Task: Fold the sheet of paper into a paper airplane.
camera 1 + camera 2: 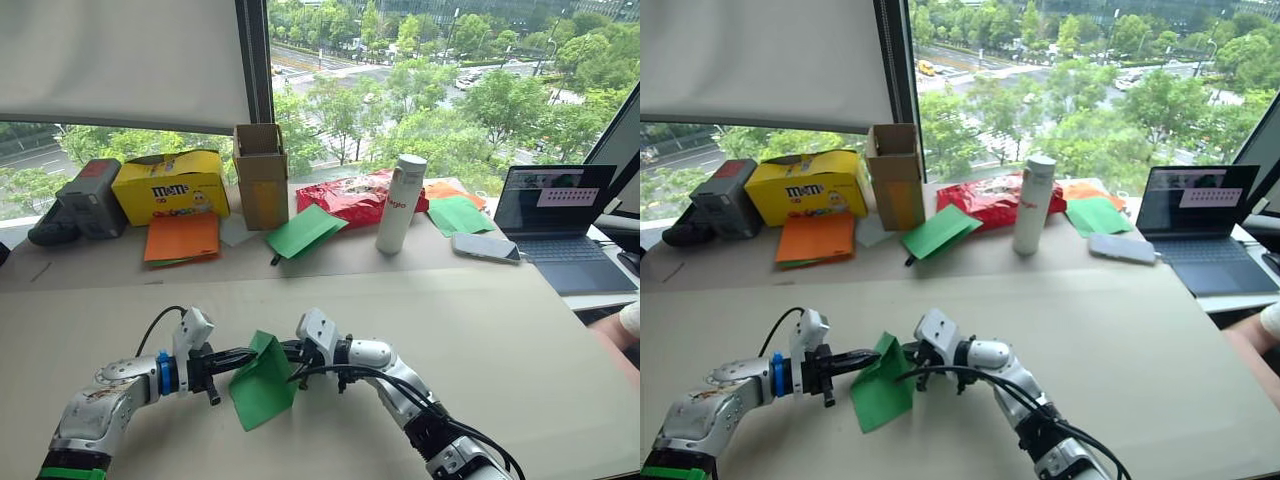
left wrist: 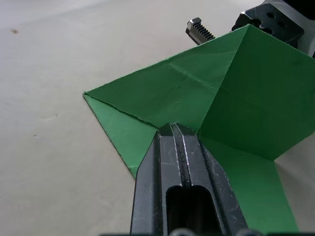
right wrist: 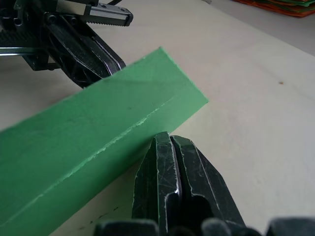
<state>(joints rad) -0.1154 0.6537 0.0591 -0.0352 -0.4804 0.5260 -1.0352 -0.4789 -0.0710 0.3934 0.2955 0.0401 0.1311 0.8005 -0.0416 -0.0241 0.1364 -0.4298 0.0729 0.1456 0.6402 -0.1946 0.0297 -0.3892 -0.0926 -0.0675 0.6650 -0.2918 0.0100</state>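
The bright green sheet of paper (image 1: 262, 385) hangs tilted just above the tan table (image 1: 500, 340), folded with straight creases and one corner flap turned up. My left gripper (image 1: 238, 360) is shut on its left edge; in the left wrist view the closed fingertips (image 2: 172, 129) pinch the paper (image 2: 197, 98) where two creases meet. My right gripper (image 1: 288, 352) comes in from the other side and is shut on the upper right edge. In the right wrist view its tips (image 3: 167, 137) meet the folded edge of the paper (image 3: 98, 132).
Along the back stand a yellow candy box (image 1: 170, 186), a cardboard box (image 1: 261, 175), a red bag (image 1: 355, 195) and a white bottle (image 1: 400, 205). Orange sheets (image 1: 182, 238) and spare green sheets (image 1: 303, 230) lie there. A phone (image 1: 485, 247) and laptop (image 1: 555, 225) sit right.
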